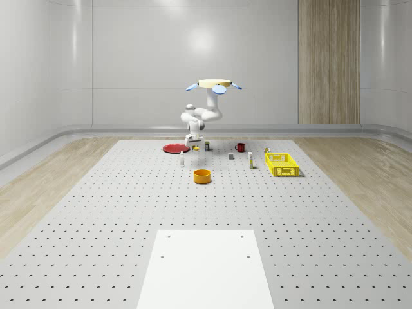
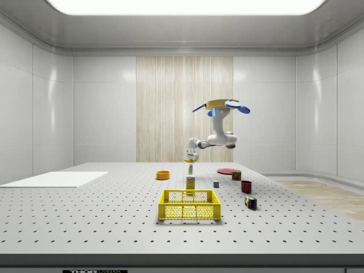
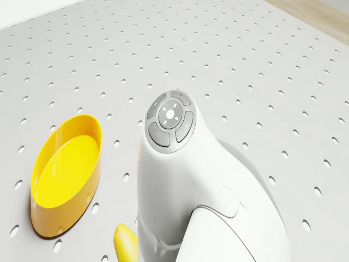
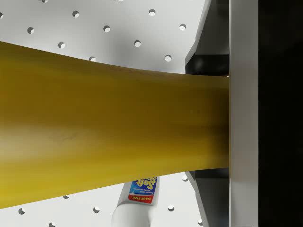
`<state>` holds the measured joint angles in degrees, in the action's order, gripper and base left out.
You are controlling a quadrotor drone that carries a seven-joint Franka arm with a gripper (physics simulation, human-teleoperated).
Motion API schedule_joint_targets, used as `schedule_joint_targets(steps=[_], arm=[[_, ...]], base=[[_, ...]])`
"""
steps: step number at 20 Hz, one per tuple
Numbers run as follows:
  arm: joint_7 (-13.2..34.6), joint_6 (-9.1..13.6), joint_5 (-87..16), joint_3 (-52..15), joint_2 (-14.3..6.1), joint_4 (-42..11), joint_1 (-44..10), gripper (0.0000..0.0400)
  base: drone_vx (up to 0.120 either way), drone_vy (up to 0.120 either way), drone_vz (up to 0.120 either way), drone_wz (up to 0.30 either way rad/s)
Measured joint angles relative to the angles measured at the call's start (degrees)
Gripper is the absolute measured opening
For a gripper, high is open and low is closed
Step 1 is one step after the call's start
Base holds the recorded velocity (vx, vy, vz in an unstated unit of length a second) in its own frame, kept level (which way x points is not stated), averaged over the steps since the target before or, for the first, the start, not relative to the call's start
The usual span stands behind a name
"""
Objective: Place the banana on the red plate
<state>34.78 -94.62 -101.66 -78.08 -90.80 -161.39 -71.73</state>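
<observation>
You see a matt grey perforated table (image 1: pixel 96 212), its surface smooth between the holes, with a plain white matt panel (image 1: pixel 206 267) set into it. The arm (image 3: pixel 202 191) has a glossy white plastic-looking shell with soft highlights. The banana (image 4: pixel 104 127) looks smooth and dull yellow, faintly flecked. The yellow bowl (image 3: pixel 65 169) is shiny plastic. You'll find wood-grain flooring (image 1: pixel 38 170) and satin wall panels (image 1: pixel 148 58).

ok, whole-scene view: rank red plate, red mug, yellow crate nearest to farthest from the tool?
1. red plate, just to the view's left of the tool, which grips the banana under the hovering drone.
2. red mug, to the right.
3. yellow crate, farther right, nearer the camera.
</observation>
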Motion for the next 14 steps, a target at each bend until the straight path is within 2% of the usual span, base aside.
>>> schedule_joint_targets(steps=[14], arm=[[-24.0, -1.3, 0.5, -0.1, -1.2, 0.0, -0.2, 0.0198]], base=[[0.0, 0.0, 0.0, -0.3]])
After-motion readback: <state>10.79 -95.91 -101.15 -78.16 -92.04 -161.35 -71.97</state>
